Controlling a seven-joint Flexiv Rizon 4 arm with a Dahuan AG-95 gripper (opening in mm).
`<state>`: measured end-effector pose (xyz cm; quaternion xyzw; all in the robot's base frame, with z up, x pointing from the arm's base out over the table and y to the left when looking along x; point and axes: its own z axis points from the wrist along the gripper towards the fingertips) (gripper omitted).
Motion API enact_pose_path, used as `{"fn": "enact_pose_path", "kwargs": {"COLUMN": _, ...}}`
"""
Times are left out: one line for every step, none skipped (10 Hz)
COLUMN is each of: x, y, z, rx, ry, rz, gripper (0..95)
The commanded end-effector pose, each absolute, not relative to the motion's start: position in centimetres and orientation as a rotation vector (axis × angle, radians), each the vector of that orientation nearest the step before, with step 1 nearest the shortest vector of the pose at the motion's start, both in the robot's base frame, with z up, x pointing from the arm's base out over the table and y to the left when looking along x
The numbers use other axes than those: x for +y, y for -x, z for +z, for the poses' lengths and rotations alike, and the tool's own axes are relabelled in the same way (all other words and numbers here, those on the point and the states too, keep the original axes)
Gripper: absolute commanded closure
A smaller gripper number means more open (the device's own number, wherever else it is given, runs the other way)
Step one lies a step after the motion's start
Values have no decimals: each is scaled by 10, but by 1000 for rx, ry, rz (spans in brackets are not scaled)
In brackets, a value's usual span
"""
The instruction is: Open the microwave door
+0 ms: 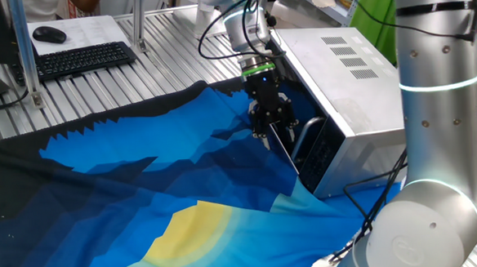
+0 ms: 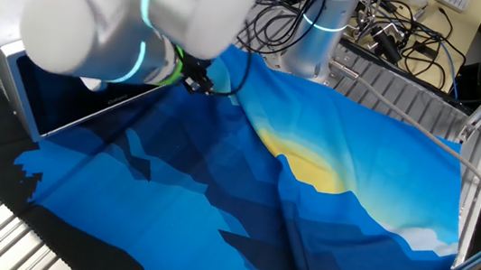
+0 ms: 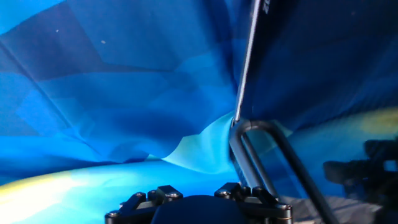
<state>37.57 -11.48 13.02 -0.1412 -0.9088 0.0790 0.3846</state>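
Over blue cloth [image 1: 144,196], downward-pointing tool [image 1: 273,136] beside microwave door [image 1: 293,151], fingers about half open.

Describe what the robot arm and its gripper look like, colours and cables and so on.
The arm is thick, rounded and silver-grey, with glowing pale cyan rings at its joints. Black cables loop along its wrist. The gripper is black, compact and two-fingered, beneath a green band.

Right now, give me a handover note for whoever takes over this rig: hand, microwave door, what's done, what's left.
Hand: low in front of the microwave, at the door's free edge near the handle. The fingers are in view, about half open.
Door: shut, flush with the microwave's front.
Done: hand brought to the door.
Left: swing it fully open, then back the hand away.
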Motion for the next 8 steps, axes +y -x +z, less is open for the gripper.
{"fn": "enact_pose_path", "kwargs": {"x": -115, "y": -380, "z": 129, "rx": -2264, "ry": 198, "rz": 273, "gripper": 380}}
{"fn": "enact_pose_path", "kwargs": {"x": -114, "y": -383, "z": 130, "rx": -2258, "ry": 181, "rz": 283, "gripper": 380}}
{"fn": "enact_pose_path", "kwargs": {"x": -114, "y": -385, "z": 132, "rx": -2255, "ry": 179, "rz": 300, "gripper": 380}}
{"fn": "enact_pose_path", "kwargs": {"x": -115, "y": -385, "z": 135, "rx": -2258, "ry": 178, "rz": 305, "gripper": 380}}
{"fn": "enact_pose_path", "kwargs": {"x": -116, "y": -386, "z": 137, "rx": -2257, "ry": 177, "rz": 306, "gripper": 380}}
{"fn": "enact_pose_path", "kwargs": {"x": -119, "y": -390, "z": 141, "rx": -2254, "ry": 171, "rz": 308, "gripper": 380}}
{"fn": "enact_pose_path", "kwargs": {"x": -122, "y": -393, "z": 143, "rx": -2250, "ry": 167, "rz": 311, "gripper": 380}}
{"fn": "enact_pose_path", "kwargs": {"x": -127, "y": -394, "z": 145, "rx": -2249, "ry": 167, "rz": 314, "gripper": 380}}
